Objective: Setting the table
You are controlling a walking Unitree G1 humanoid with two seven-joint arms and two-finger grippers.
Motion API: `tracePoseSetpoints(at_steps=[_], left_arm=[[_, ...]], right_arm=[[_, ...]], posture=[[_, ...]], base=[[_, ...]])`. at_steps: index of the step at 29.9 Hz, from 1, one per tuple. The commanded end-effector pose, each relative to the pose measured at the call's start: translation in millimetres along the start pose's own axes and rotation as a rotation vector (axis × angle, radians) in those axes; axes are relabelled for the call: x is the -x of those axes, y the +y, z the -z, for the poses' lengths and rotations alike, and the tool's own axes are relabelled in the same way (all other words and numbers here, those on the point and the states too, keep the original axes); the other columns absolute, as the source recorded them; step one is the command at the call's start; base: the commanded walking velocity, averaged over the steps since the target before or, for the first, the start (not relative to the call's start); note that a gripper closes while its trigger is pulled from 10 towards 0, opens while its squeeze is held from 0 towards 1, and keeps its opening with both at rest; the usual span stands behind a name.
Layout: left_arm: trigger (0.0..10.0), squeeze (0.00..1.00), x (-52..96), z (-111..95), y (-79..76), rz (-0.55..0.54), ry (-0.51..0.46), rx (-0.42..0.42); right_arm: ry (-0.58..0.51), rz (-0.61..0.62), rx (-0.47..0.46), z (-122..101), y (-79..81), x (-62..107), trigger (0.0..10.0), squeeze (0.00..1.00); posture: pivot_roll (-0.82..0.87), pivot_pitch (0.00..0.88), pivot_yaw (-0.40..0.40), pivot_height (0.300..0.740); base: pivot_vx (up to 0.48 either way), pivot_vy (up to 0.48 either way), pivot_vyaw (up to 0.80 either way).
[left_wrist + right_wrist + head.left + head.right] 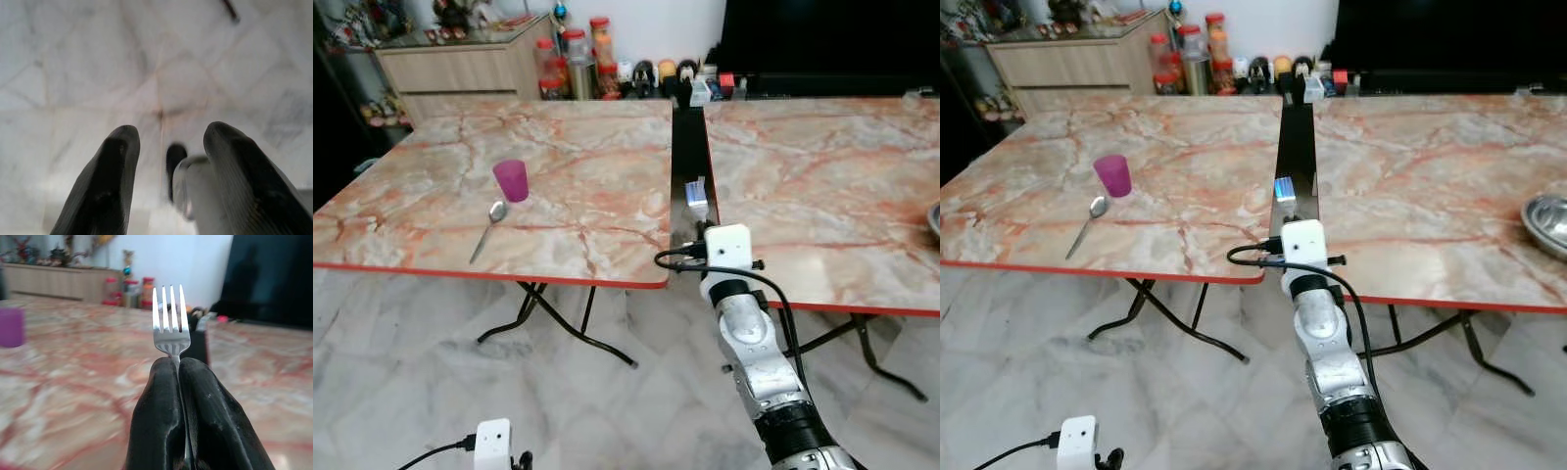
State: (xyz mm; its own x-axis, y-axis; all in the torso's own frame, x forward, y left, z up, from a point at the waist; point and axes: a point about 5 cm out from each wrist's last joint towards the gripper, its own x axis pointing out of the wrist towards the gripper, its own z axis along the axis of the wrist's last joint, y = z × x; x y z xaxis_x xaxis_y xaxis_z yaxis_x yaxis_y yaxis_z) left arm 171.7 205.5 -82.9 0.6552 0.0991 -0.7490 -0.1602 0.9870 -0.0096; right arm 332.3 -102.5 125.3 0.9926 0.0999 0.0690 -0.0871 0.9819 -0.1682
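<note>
Fork (170, 318) pinched level in right gripper (179, 363) — tines clear for placing beside spoon (489, 227), cup (511, 180) — ahead-left.

No text, label, brand, number or sign can be read in any of the views. The jars and bottles (578, 61) at the far edge of the tabletop (558, 186) carry labels, but they are too small and blurred to make out.
</note>
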Motion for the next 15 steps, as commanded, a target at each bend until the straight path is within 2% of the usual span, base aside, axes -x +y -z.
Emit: tracePoseSetpoints(at_steps=[1, 15], left_arm=[[10.0, 0.0, -0.6, -2.6, 1.5, -0.001, -0.004, -0.014], [10.0, 0.0, -0.7, -2.4, 0.0, 0.0, -0.005, -0.004]], right_arm=[[-0.008, -0.008, -0.01, -4.6, 2.3, -2.9, 10.0, 0.0], [0.0, 0.014, -0.006, -3.4, -3.4, -2.7, 10.0, 0.0]], posture=[[0.03, 0.0, 0.055, 0.74], [0.03, 0.0, 0.058, 0.74]], base=[[0.0, -0.304, 0.0], [0.0, -0.301, 0.0]])
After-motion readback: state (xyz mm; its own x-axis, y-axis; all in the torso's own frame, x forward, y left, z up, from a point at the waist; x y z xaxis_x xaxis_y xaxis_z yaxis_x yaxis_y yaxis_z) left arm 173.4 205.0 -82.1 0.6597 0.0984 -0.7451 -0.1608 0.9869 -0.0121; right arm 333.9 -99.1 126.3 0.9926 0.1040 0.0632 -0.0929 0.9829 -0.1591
